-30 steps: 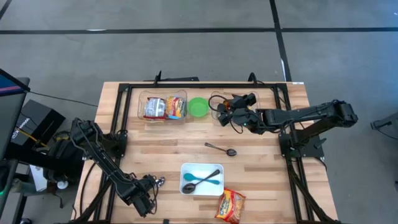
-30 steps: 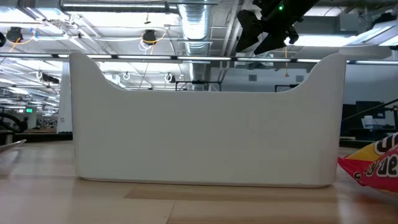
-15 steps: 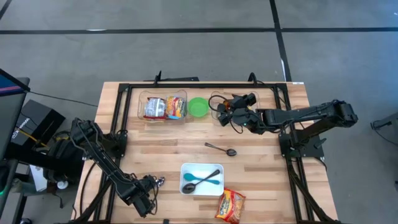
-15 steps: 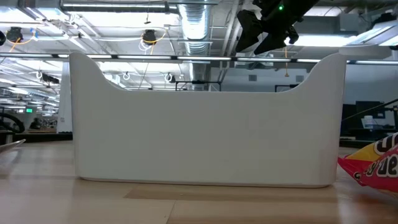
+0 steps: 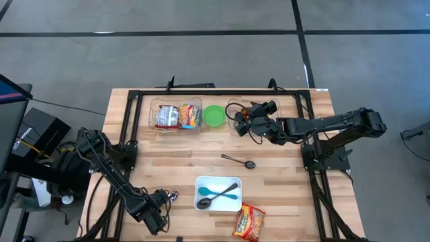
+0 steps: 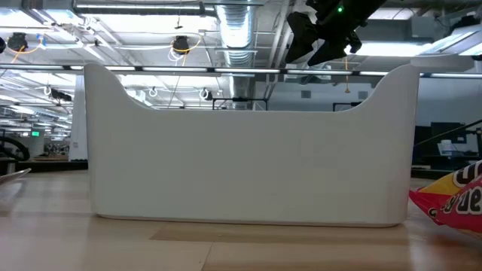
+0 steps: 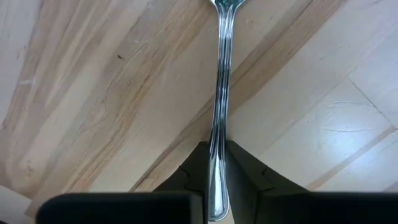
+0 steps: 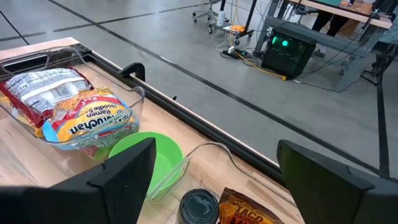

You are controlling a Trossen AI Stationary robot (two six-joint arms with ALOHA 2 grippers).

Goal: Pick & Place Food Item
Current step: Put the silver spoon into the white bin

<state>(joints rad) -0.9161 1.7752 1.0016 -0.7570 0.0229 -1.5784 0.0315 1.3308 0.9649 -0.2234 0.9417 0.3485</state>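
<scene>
- Left gripper (image 7: 216,186): clenched on the handle of a metal spoon (image 7: 221,93) lying on the table (image 7: 93,93) at its near-left corner.
- Right gripper (image 8: 211,180): fingers spread, holding nothing, above the clear bin (image 8: 134,99) to the right of the green bowl.
- No visible change from earlier frames.

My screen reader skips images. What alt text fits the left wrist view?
The left gripper is shut on the handle of a metal spoon, which lies flat on the wooden table and points away from the camera.
</scene>
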